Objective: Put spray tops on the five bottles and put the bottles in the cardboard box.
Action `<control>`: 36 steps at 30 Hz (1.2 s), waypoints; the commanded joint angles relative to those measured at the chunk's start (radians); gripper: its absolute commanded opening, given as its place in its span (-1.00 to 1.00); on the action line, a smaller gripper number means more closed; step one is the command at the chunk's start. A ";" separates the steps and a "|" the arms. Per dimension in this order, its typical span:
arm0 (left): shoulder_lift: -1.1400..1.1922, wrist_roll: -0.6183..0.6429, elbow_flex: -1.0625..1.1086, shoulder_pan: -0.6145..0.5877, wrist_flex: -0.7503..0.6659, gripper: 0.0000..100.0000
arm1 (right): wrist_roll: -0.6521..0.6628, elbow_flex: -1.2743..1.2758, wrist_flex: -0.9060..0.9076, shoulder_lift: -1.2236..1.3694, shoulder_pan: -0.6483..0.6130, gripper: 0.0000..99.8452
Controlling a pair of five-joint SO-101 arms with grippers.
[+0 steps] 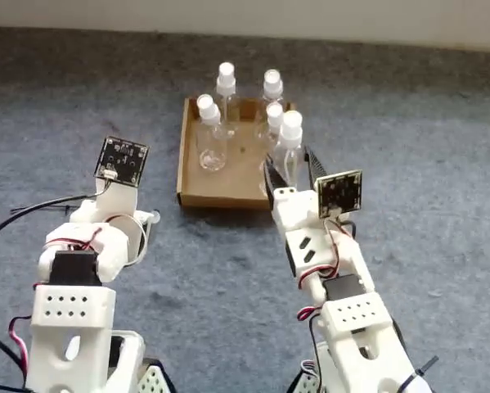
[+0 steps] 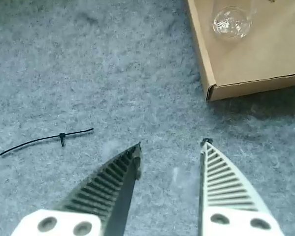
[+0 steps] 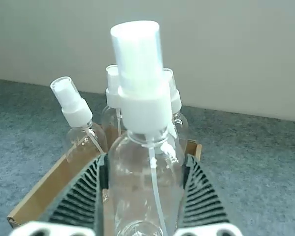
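Across the grey carpet (image 1: 408, 164) I count one cardboard box (image 1: 228, 184), with wide carpet on both its sides. I log the left hand (image 2: 171, 146) spread wide just off the box's near corner. The right hand (image 1: 288, 164) clamps the fifth bottle (image 1: 290, 143) at the box's near right edge. Four bottles (image 1: 212, 147) stand inside. Five spray tops (image 1: 226, 78) are on. One cable tie (image 2: 62, 137) lies on the carpet.

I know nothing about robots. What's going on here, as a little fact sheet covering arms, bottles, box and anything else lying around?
Surface: grey carpet
Container: cardboard box, shallow, open, beyond the two arms
In box: four bottles, upright, spray tops on
Right arm: right pincer closed on fifth bottle, clear, upright, also topped, at the box's near corner
Left arm: left pincer open, holding nothing, over carpet beside the box
Stray item: black cable tie on carpet
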 commanded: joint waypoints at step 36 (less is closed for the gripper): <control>-0.010 0.011 0.025 -0.007 -0.063 -0.63 | 0.000 -0.097 -0.189 0.306 -0.012 -0.99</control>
